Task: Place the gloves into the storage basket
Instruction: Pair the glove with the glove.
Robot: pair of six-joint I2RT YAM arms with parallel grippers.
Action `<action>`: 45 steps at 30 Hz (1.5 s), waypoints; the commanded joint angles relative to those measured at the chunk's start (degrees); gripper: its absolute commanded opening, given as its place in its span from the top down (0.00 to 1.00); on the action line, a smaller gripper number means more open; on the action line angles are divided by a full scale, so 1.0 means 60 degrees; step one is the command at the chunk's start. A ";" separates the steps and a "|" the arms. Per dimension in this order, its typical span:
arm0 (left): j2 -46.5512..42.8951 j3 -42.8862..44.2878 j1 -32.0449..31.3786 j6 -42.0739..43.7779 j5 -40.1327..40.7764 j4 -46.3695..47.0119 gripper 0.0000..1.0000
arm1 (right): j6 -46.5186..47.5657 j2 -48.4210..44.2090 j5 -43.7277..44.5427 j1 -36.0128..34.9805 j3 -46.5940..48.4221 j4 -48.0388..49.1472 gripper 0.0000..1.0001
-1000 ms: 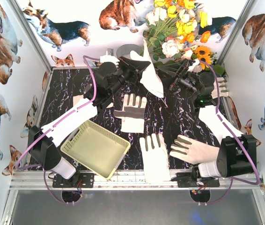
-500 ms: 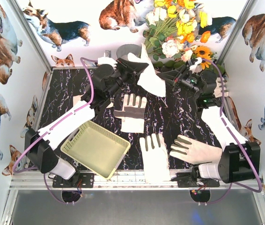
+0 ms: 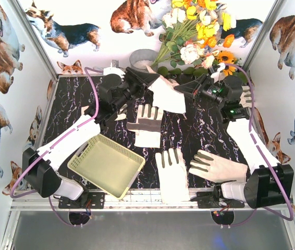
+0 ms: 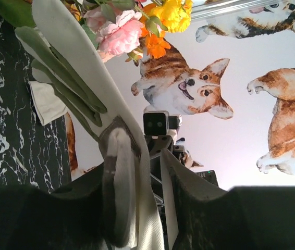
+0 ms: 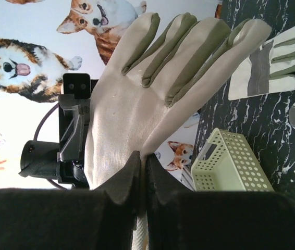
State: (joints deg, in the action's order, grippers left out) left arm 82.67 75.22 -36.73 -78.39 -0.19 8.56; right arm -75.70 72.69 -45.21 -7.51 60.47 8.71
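At twelve o'clock over the black marbled table [image 3: 69, 101], one held glove [image 3: 169, 96] hangs between the two arms. The left gripper [image 3: 155, 83] reaches in from eleven o'clock and the right gripper [image 3: 183, 89] from one o'clock. The right has its jaws pressed shut on the fabric; the left is still closing on it.

The storage basket [image 3: 106, 164] sits at seven o'clock beside the left arm, well apart from the held glove, and its whole floor shows bare. A grey bucket [image 3: 142, 54] stands beyond the far edge at twelve o'clock. Something pale shows at its rim, though what it holds cannot be made out. Flowers [image 3: 199, 26] spread at one o'clock.

The left wrist view shows the held glove [image 4: 80, 57] running up from the left gripper [image 4: 139, 156], its grey-green finger patches toward the flowers [image 4: 137, 26], and a pale glove [image 4: 46, 101] flat on the table. The right wrist view shows the held glove [image 5: 137, 88] spread wide above the right gripper [image 5: 141, 161], with the storage basket [image 5: 231, 161] and a patched glove [image 5: 270, 67] beyond.

The top view shows the patched glove [image 3: 146, 125] at the table's centre, a white glove [image 3: 171, 172] at six o'clock and a grey-fingered glove [image 3: 215, 166] at five o'clock.
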 commanded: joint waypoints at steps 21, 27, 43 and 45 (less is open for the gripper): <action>0.0545 -0.0311 0.0145 0.4454 -0.0235 -0.2631 1.00 | 0.9611 -0.0414 0.5929 -0.3372 0.0366 -0.4451 1.00; 0.1250 -0.0452 0.0145 0.5754 0.0131 -0.2887 1.00 | 1.0056 0.0108 0.7703 -0.4201 -0.0613 -0.3089 1.00; 0.2542 -0.1315 0.0938 0.7446 0.0207 -0.1956 1.00 | 1.0490 0.2052 0.9400 -0.4535 -0.0917 -0.1081 1.00; 0.2910 -0.1319 0.1067 0.7578 -0.0039 -0.1642 1.00 | 1.0457 0.2376 0.9426 -0.4549 -0.0932 -0.0913 1.00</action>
State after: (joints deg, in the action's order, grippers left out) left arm 96.73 67.90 -32.77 -37.17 0.05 -5.74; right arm -14.48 84.31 7.68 -34.83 54.41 -1.96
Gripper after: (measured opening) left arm 0.023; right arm 0.048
